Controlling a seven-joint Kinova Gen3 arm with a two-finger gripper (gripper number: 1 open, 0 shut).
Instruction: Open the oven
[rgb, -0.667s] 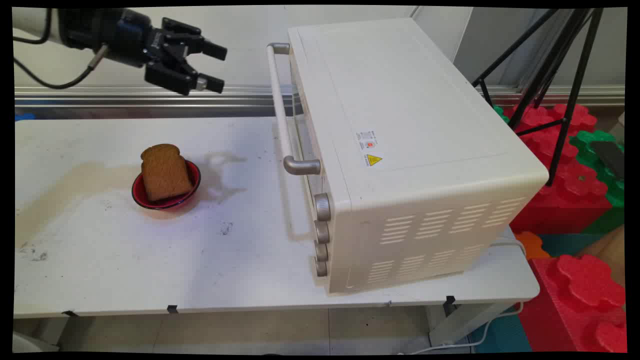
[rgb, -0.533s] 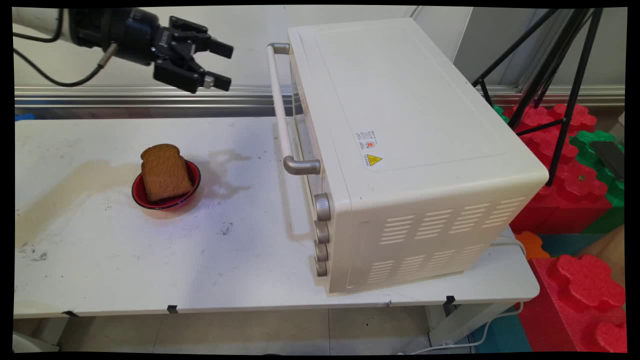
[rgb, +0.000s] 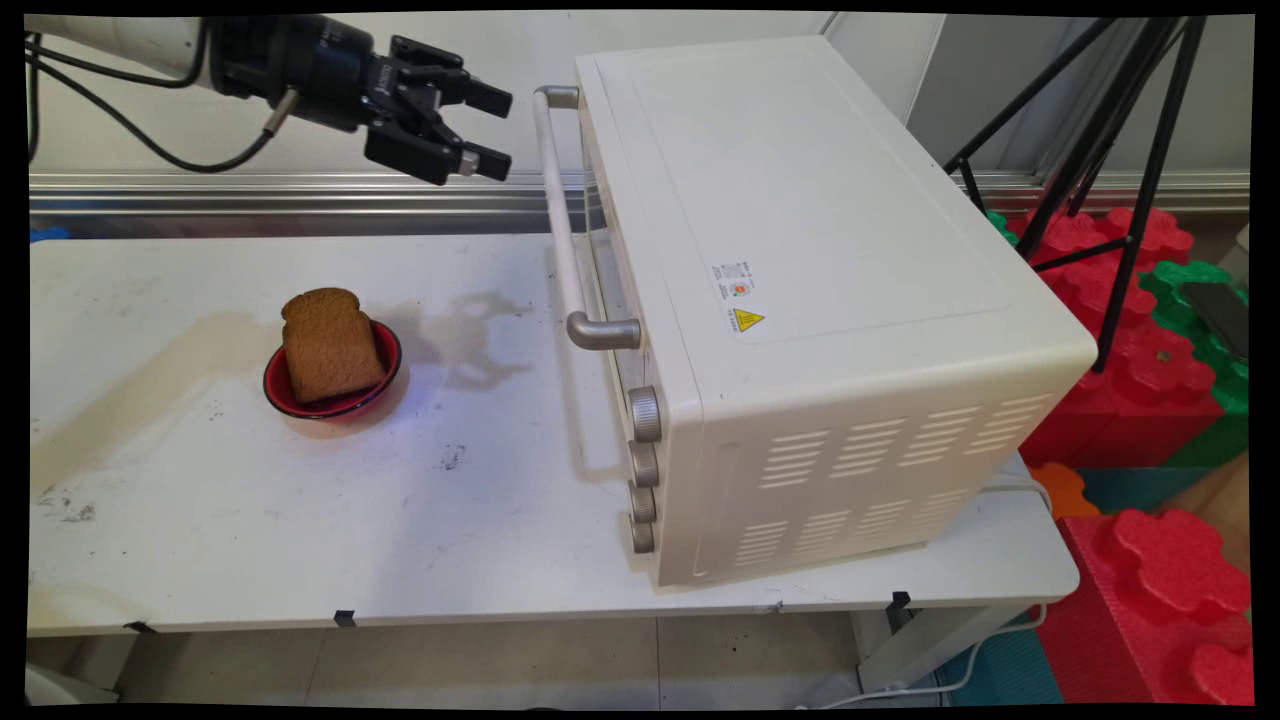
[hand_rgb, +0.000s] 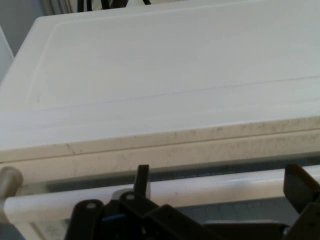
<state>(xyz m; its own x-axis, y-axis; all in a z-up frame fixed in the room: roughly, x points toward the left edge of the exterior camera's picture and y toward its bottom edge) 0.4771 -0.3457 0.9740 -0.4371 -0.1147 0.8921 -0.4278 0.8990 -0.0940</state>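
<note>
My black gripper (rgb: 498, 132) hangs open in the air at the upper left, fingers pointing right, a short way from the far end of the oven door's handle (rgb: 560, 215). Nothing is between its fingers. The cream toaster oven (rgb: 800, 290) stands on the right of the white table (rgb: 300, 520), door shut, with several knobs (rgb: 645, 440) below the handle. In the hand view the handle bar (hand_rgb: 200, 192) runs across just beyond my gripper (hand_rgb: 217, 182), with the oven top (hand_rgb: 175, 75) above it. A brown slice of toast (rgb: 328, 345) stands in a red bowl (rgb: 388, 365) on the table's left.
Black cables (rgb: 130, 80) hang from the arm at the upper left. A black tripod (rgb: 1110, 130) and red and green foam blocks (rgb: 1150, 400) stand right of the table. A metal rail (rgb: 250, 195) runs along the wall behind the table.
My gripper has moved to the right, closer to the far end of the oven handle, and stays open. The toast, bowl and oven have not moved.
</note>
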